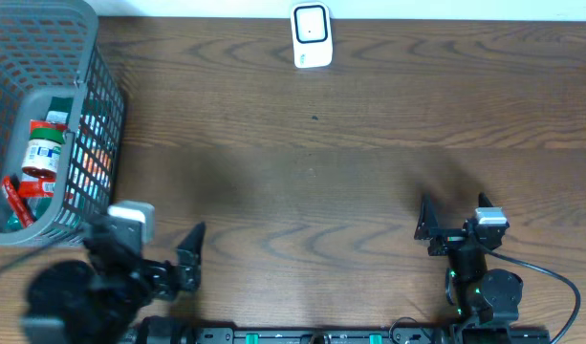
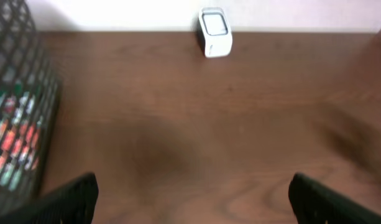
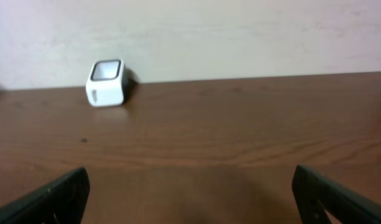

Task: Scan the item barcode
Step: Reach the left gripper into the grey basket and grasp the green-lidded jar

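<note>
Dark wood-grain table [image 1: 312,172] here, with a grey mesh basket [image 1: 101,124] sitting on its left end and a little white scanner [image 1: 312,36] standing at the far edge, roughly mid-width.

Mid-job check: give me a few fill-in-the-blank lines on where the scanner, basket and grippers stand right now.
1. The white scanner stands at the ____ edge of the table, away from both arms.
2. The grey basket sits on the robot's ____ side.
3. A bottle lies ____ the basket.
4. The left gripper and right gripper are both ____ and hold nothing.

Missing words: far; left; inside; open.
</note>
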Controlling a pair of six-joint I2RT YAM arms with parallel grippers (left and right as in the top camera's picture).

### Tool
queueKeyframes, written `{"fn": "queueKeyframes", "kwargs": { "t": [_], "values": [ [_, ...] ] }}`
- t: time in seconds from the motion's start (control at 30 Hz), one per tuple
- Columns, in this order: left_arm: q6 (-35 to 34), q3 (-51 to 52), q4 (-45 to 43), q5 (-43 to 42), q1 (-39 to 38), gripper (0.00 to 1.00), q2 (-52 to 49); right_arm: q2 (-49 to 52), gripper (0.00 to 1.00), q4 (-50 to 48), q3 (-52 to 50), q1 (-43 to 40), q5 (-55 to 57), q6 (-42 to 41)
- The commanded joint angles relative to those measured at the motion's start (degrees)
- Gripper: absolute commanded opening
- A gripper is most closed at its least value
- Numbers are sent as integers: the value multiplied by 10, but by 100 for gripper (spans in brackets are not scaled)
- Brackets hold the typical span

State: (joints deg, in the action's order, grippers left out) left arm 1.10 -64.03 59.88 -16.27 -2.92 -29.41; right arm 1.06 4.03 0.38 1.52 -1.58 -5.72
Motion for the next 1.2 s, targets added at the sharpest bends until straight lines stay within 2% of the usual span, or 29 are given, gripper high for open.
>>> {"fn": "queueKeyframes", "kwargs": {
  "t": [0.0,0.03,0.13,0.23,0.3,0.43,0.53,0.67,0.87,1.17],
  "values": [
    [-10,-234,114,49,-2,98,-156,-1,99,2,-1,-7,-2,-7],
    [-7,-346,181,83,-2,98,-231,-1,99,2,-1,-7,-2,-7],
    [-7,-553,292,157,-2,98,-374,-1,99,2,-1,-7,-2,-7],
    [-4,-723,369,199,17,98,-505,-1,99,2,-1,-7,-2,-7],
    [-3,-763,366,193,40,98,-548,-1,99,2,-1,-7,-2,-7],
    [19,-787,362,193,108,98,-604,-1,99,2,-1,-7,-2,-7],
    [123,-787,356,189,177,98,-636,-1,99,2,-1,-7,-2,-7],
    [129,-787,322,168,247,98,-663,-1,99,2,-1,-7,-2,-7],
    [132,-773,317,167,349,98,-741,-1,99,2,-1,-7,-2,-7],
    [138,-772,297,111,405,98,-890,-1,99,2,-1,-7,-2,-7]
  ]
}}
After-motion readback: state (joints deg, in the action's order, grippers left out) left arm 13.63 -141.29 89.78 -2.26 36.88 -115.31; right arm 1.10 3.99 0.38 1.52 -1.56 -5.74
